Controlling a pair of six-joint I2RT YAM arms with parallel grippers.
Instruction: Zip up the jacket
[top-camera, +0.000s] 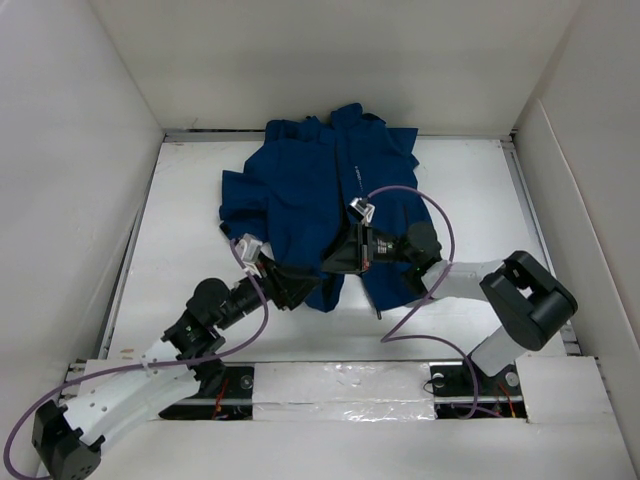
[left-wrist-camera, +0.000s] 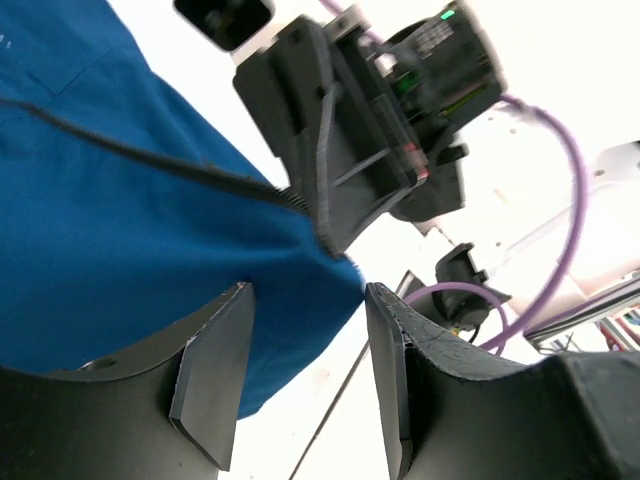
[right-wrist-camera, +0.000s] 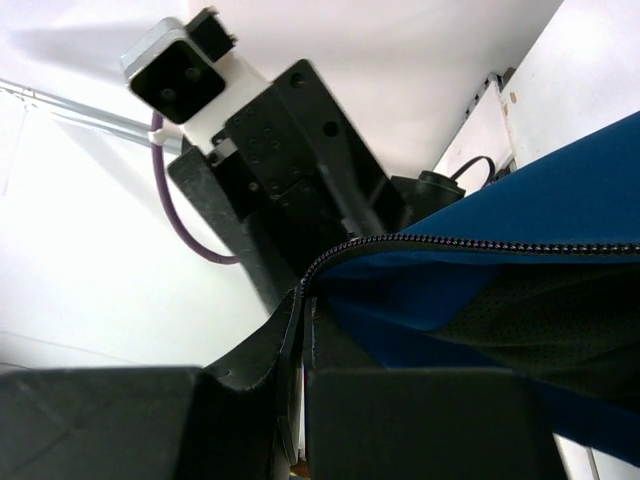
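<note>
The royal-blue jacket (top-camera: 310, 190) lies crumpled on the white table at the back centre, collar away from me, with its front zipper (top-camera: 352, 175) running down the middle. My right gripper (top-camera: 330, 264) is shut on the zipper edge at the bottom hem; in the right wrist view the jaws (right-wrist-camera: 308, 305) pinch the zipper teeth (right-wrist-camera: 450, 240), with dark mesh lining (right-wrist-camera: 560, 320) below. My left gripper (top-camera: 300, 286) is open just left of it at the hem. In the left wrist view its fingers (left-wrist-camera: 215, 380) stand apart, the blue cloth (left-wrist-camera: 120, 230) beyond them and nothing between them.
White walls enclose the table (top-camera: 180, 220) on three sides. A purple cable (top-camera: 445, 225) loops over the right arm above the jacket's right side. The two grippers are close together, and the right gripper's body (left-wrist-camera: 350, 150) shows in the upper middle of the left wrist view.
</note>
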